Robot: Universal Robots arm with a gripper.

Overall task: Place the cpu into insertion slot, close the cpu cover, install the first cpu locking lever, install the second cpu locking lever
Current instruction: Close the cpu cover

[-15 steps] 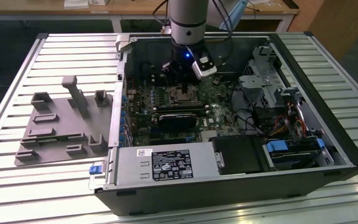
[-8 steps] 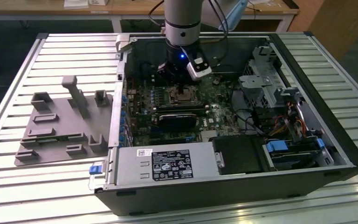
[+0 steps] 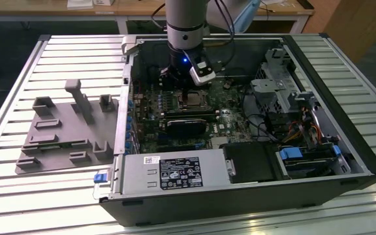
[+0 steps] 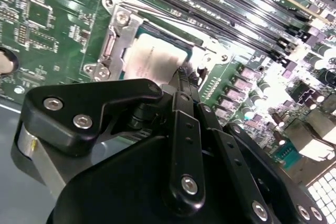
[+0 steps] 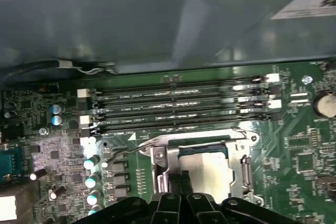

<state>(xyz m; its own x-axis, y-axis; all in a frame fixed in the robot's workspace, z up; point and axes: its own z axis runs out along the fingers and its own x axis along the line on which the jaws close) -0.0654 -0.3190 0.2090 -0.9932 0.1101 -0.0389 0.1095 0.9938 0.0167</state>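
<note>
Gripper hangs at the cpu; computer case on slatted table, desk behind.

The cpu is silver-grey, the cpu cover silvery, the circuit board green.

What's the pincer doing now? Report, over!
Pincer shut, tip at the cpu edge. Chip seated in the insertion slot, cpu cover lying over it. One wire lever sticks out beside it. Nothing blocking seen.
</note>
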